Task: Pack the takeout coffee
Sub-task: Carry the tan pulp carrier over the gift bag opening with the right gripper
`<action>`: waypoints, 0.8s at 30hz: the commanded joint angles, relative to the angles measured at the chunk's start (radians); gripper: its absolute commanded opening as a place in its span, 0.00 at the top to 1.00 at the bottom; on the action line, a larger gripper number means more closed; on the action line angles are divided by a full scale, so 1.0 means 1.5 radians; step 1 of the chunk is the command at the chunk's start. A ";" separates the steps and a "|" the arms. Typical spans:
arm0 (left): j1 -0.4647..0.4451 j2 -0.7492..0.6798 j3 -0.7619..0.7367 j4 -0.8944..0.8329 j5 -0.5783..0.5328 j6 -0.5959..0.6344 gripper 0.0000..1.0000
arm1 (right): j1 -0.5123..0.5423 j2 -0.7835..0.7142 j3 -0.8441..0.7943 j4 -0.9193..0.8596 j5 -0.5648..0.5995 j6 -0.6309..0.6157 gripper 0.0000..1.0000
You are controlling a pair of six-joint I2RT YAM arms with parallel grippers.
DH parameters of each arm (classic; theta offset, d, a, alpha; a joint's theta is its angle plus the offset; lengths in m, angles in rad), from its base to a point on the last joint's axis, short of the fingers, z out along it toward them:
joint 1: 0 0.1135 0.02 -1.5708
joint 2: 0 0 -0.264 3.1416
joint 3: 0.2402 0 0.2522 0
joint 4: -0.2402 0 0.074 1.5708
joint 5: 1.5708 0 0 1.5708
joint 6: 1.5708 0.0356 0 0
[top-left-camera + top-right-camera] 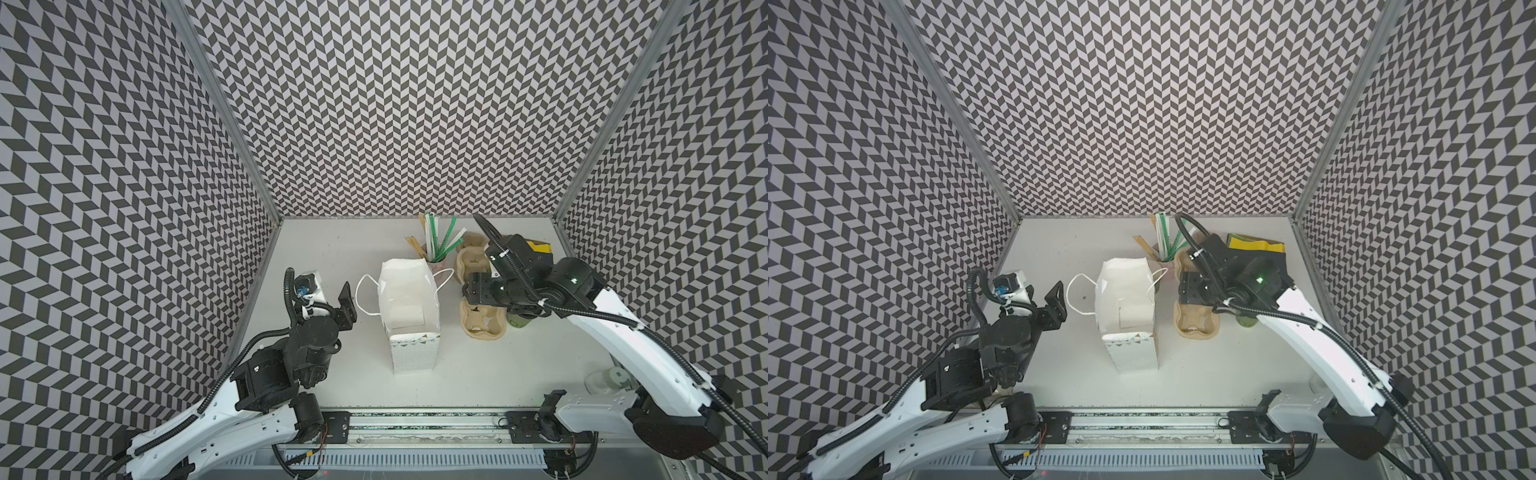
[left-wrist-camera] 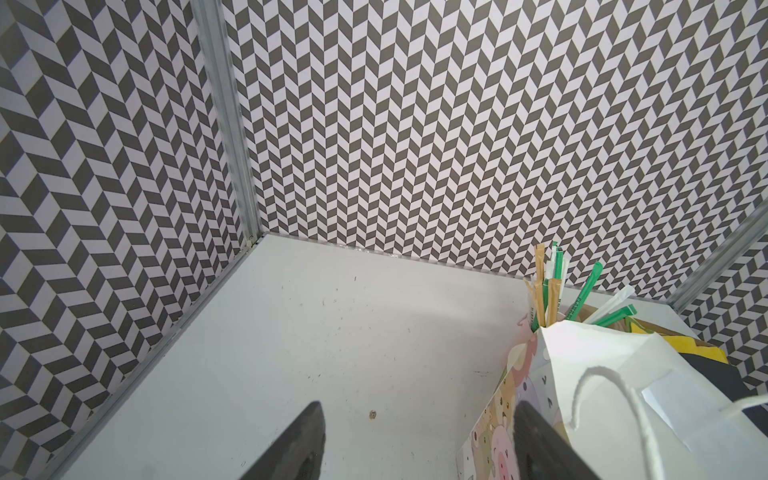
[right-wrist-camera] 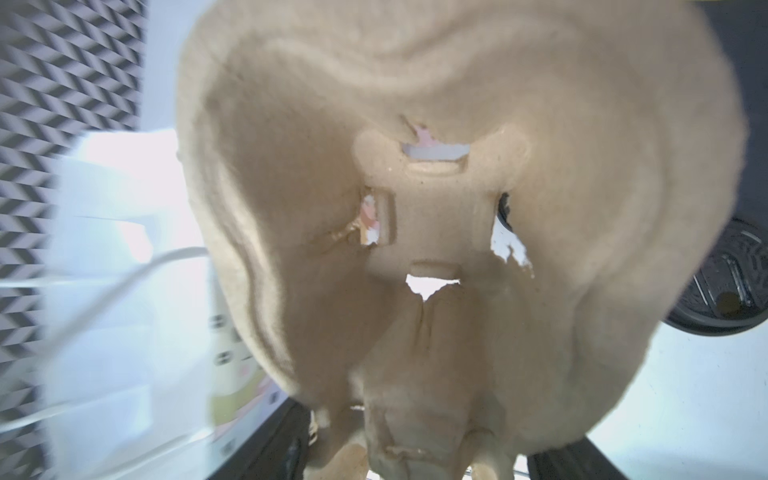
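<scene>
Chevron-walled desk (image 1: pixel 478 374): left end effector (image 2: pixel 415 440) apart, empty, beside white bag (image 1: pixel 409 299). Right end effector (image 1: pixel 471 291) over pulp carrier (image 3: pixel 415 208); grip indeterminable.

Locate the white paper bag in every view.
Both top views: white paper bag stands mid-table.
Left wrist: lower right corner.
Right wrist: blurred, along the left edge.
Landmark: straws just behind the bag, in all but the right wrist view.
</scene>
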 commanded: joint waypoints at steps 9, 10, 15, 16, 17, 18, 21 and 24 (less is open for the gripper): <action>0.005 0.000 -0.004 0.005 -0.022 0.003 0.28 | 0.066 0.023 0.165 -0.030 -0.018 0.017 0.25; 0.005 0.002 -0.005 0.004 -0.024 0.004 0.28 | 0.072 0.030 0.181 -0.030 -0.023 0.021 0.26; 0.007 0.007 -0.006 0.001 -0.022 0.004 0.28 | 0.106 0.059 0.254 -0.030 -0.032 0.037 0.27; 0.007 0.006 -0.006 0.000 -0.022 0.003 0.28 | 0.113 0.067 0.268 -0.030 -0.033 0.042 0.27; 0.009 0.007 -0.006 0.001 -0.022 0.002 0.28 | 0.121 0.076 0.280 -0.029 -0.033 0.046 0.27; 0.010 0.007 -0.006 0.001 -0.022 0.004 0.28 | 0.129 0.084 0.291 -0.030 -0.032 0.049 0.27; 0.017 0.007 -0.006 0.004 -0.016 0.006 0.28 | 0.159 0.119 0.323 -0.029 -0.031 0.060 0.27; 0.023 0.008 -0.008 0.004 -0.010 0.007 0.28 | 0.185 0.156 0.352 -0.029 -0.028 0.069 0.27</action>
